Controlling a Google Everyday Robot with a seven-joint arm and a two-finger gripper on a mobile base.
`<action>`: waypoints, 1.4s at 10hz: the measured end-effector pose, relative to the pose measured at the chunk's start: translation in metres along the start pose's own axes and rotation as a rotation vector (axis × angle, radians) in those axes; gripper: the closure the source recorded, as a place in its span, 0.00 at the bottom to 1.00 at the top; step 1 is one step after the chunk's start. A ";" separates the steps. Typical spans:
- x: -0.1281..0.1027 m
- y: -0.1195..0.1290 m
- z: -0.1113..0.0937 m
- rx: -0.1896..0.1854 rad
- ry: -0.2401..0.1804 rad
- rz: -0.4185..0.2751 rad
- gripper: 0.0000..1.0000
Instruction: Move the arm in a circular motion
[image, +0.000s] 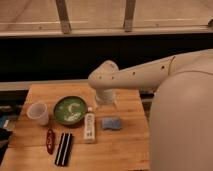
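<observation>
For me the arm (145, 74) is cut off at the right edge; the gripper (106, 98), hanging below its elbow, is only a blur.
</observation>
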 end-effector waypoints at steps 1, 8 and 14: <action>0.017 0.007 0.001 0.004 0.005 0.009 0.34; 0.063 -0.028 0.006 0.064 0.025 0.206 0.34; -0.060 -0.081 0.005 0.070 0.004 0.179 0.34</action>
